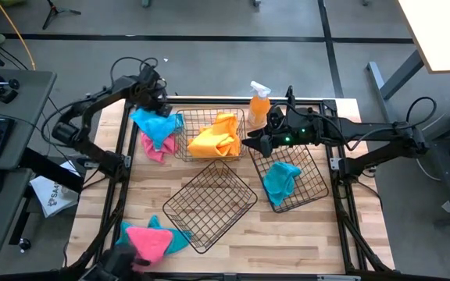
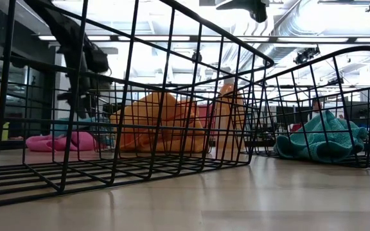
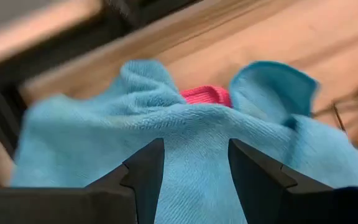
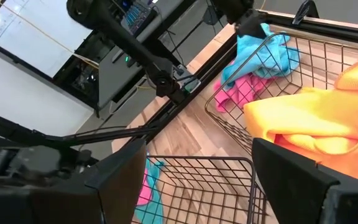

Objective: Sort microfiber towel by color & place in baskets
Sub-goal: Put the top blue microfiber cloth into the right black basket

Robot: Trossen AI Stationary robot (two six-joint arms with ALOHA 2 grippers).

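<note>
left gripper (image 1: pixel 161 105) at the counter's far left corner, fingers (image 3: pixel 145 177) spread over a teal towel (image 1: pixel 155 123) lying on a pink one (image 1: pixel 153 148), apparently poised to grasp it; right gripper (image 1: pixel 250 144), fingers wide and empty, beside the yellow-towel basket (image 1: pixel 180 144).

Bright ceiling lights glare; left wrist view blurred.

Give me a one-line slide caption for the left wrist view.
Left gripper, fingers open, poised over a teal towel lying on a pink towel on the wooden table.
</note>
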